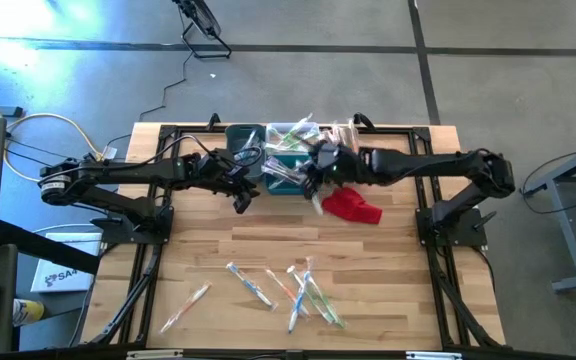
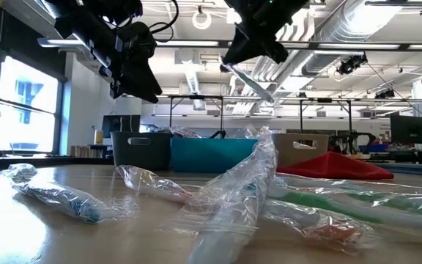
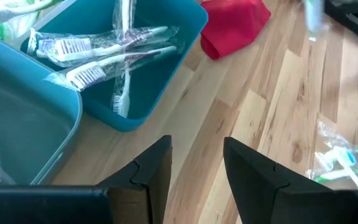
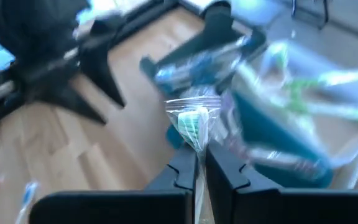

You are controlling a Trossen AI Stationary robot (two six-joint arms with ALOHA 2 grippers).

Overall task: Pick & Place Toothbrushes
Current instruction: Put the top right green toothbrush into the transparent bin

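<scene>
Right gripper (image 4: 201, 163): up off the table at the back, over the bins. Its fingers are pinched nearly together on the crinkled end of a wrapped toothbrush (image 4: 194, 124) with a green and white head. From table height the brush hangs slanting from it, clear of everything below.
Left gripper (image 3: 196, 163): hanging in the air just in front of the grey bin, above bare wood. Fingers stand parted with nothing between them.
Teal bin (image 3: 188, 37): holds several white-handled brushes (image 3: 114, 56) in their wrappers, lying crossed over one another.
Grey bin (image 2: 139, 147): next to the teal one, on the left arm's side.
White bin (image 2: 302, 147): on the other side of the teal one. Wrapped brushes seem heaped over these bins, though the right arm hides much of that from above.
Red cloth (image 1: 353, 206): crumpled on the wood just in front of the bins, below the right arm's wrist.
Loose toothbrushes (image 1: 303, 290): a scatter of wrapped ones near the front edge of the table (image 1: 388, 260), well apart from the bins, some overlapping; one lies alone (image 1: 186, 306) toward the left side.
</scene>
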